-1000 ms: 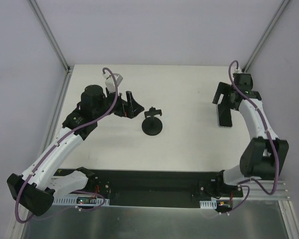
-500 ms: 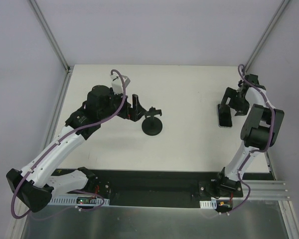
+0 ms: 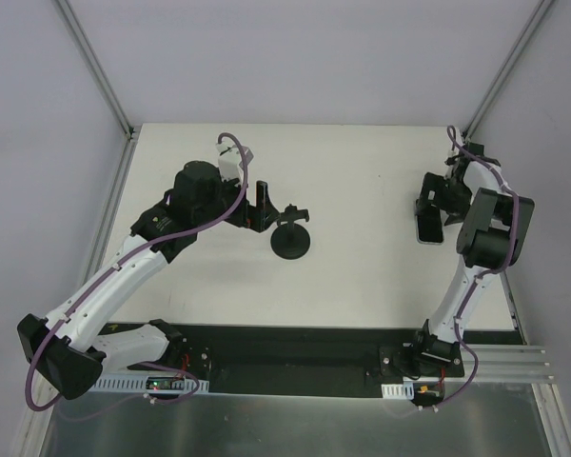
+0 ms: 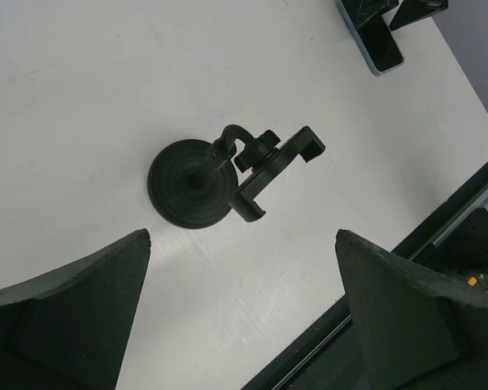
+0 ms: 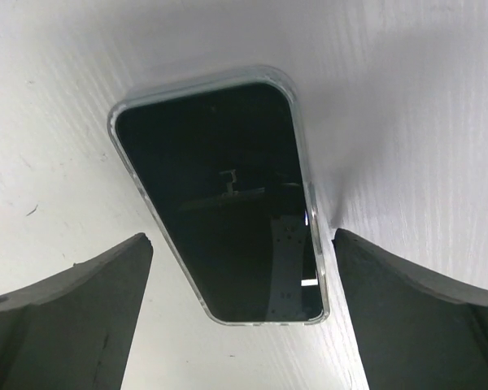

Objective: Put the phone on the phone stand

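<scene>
While the phone stand (image 3: 292, 243) stands near the table's (image 3: 362, 286) middle, the left hand (image 3: 259, 209) hangs released just beside it, empty. Farther back by the right edge, the phone (image 5: 228, 195) lies flat, screen up, beneath the released right hand (image 3: 432, 195).

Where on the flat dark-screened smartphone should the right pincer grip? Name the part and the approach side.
Grip the flat dark-screened smartphone across its two long edges, near mid-length, coming down from above. It lies flat, screen up, on the white table, so probably only the thin rim offers purchase; the open right pincer flanks those edges.
</scene>
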Tool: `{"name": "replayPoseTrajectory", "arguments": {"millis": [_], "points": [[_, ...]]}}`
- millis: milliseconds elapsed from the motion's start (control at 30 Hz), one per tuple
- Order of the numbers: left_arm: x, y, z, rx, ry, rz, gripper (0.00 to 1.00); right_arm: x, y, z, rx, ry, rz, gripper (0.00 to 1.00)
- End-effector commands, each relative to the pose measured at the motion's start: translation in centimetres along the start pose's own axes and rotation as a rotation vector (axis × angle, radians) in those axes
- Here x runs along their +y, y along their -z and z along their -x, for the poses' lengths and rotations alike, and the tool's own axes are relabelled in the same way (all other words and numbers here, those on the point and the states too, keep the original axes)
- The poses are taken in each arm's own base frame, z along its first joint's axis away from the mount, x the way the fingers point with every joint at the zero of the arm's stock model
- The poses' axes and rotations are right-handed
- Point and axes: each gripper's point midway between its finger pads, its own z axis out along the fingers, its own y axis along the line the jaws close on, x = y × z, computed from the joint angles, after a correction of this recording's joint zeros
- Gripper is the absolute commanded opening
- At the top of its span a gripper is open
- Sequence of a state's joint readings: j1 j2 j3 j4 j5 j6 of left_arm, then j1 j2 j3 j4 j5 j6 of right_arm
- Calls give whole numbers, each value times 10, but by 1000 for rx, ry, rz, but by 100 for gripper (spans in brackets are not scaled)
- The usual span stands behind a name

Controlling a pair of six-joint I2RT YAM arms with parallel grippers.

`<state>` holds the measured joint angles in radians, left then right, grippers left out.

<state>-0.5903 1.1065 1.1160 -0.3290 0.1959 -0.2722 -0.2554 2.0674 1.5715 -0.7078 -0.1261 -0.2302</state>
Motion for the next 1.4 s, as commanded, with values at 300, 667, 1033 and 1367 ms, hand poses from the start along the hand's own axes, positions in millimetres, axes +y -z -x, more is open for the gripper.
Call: {"name": "replayPoseTrajectory", "arguments": {"millis": [300, 667, 1033, 1367], "points": [[-10, 9, 19, -58, -29, -18, 95, 1, -7, -24, 196, 127, -197, 98], [-10, 10, 19, -63, -33, -20, 96, 10, -5, -29, 252, 116, -156, 44], [6, 12, 28, -109, 38, -34, 96, 34, 21, -8, -14, 144, -199, 1], [15, 15, 35, -157, 93, -62, 96, 54, 16, -26, 33, 139, -126, 1]]}}
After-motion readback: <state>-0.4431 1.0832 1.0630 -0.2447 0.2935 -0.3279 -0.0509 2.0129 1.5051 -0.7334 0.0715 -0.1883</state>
